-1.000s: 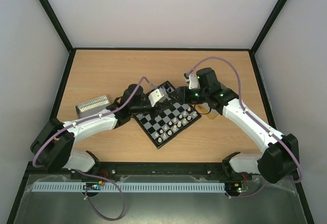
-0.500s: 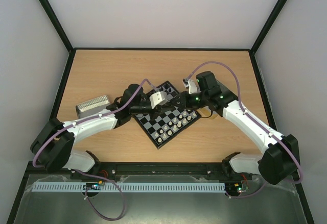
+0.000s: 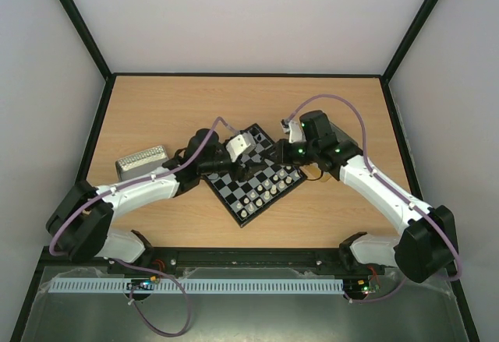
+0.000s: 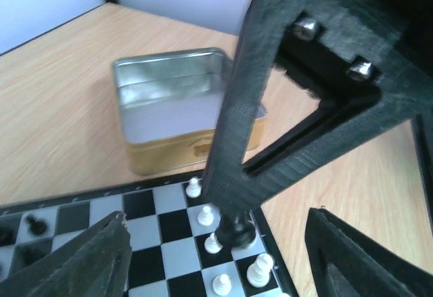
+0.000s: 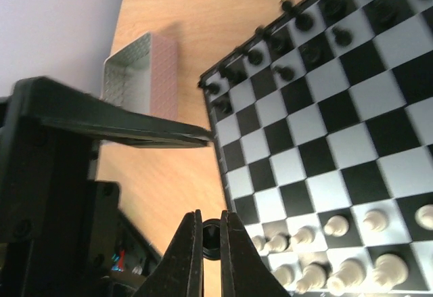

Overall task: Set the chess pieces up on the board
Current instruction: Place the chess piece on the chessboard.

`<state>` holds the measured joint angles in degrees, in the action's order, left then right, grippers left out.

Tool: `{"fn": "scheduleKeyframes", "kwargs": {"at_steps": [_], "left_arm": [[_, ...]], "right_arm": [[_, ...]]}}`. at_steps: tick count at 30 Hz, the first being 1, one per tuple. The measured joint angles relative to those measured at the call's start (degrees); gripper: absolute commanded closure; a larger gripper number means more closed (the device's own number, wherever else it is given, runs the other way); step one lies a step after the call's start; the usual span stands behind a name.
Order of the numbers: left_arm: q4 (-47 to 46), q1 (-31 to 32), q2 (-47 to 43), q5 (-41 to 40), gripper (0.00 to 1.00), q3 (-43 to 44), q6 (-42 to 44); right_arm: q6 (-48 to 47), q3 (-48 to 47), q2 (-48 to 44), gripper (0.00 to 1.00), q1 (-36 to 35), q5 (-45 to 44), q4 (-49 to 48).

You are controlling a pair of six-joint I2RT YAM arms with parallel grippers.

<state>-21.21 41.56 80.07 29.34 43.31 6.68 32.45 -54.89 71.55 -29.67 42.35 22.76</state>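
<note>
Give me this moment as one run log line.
left gripper open over board | right gripper shut on black piece in the air above board | open tin beside board

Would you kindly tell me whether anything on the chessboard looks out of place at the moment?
One black piece stands out: the right gripper is shut on it in the air above the board, while the other black pieces are at one end. The board also lies diagonal to the table's edges.
</note>
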Motion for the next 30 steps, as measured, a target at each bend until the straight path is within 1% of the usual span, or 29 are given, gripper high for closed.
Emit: {"fn": "scheduleKeyframes", "kwargs": {"at_steps": [3,4,7,12,15,18,21,25,30], "left_arm": [[0.22,0.0,-1.64,-6.54,0.17,-0.81,-4.17],[0.5,0.0,-2.58,-8.15,0.15,-1.22,-5.16],[2.95,0.0,-8.79,-16.83,0.08,-3.43,-11.19],[10.16,-1.4,-20.61,-32.48,0.02,-4.04,-21.14],[16.59,-5.81,-27.43,-40.22,0.01,-3.82,-28.0],[22.95,-12.0,-33.66,-44.24,0.01,-3.8,-32.89],[26.93,-16.79,-38.86,-45.48,0.01,-3.8,-34.69],[30.16,-19.67,-42.82,-45.48,0.01,-3.8,-34.97],[33.11,-21.24,-42.91,-45.35,0.01,-3.78,-34.71]], "right_arm": [[-0.13,0.0,0.22,0.98,-0.37,-6.84,-2.01],[-0.15,0.0,0.28,0.98,-0.48,-7.37,-2.14],[-0.46,-0.17,2.38,0.98,-2.45,-15.82,-4.72],[-1.7,-3.08,10.36,0.98,-9.64,-26.88,-7.43],[-2.84,-7.15,17.18,0.98,-14.6,-32.76,-8.37],[-4.15,-11.28,23.19,0.98,-19.41,-37.77,-9.33],[-5.7,-15.8,28.83,0.98,-23.47,-41.81,-9.75],[-7.63,-21.31,35.6,0.98,-26.91,-45.77,-10.23],[-8.61,-25.03,41.51,0.97,-27.78,-48.98,-10.01]]}}
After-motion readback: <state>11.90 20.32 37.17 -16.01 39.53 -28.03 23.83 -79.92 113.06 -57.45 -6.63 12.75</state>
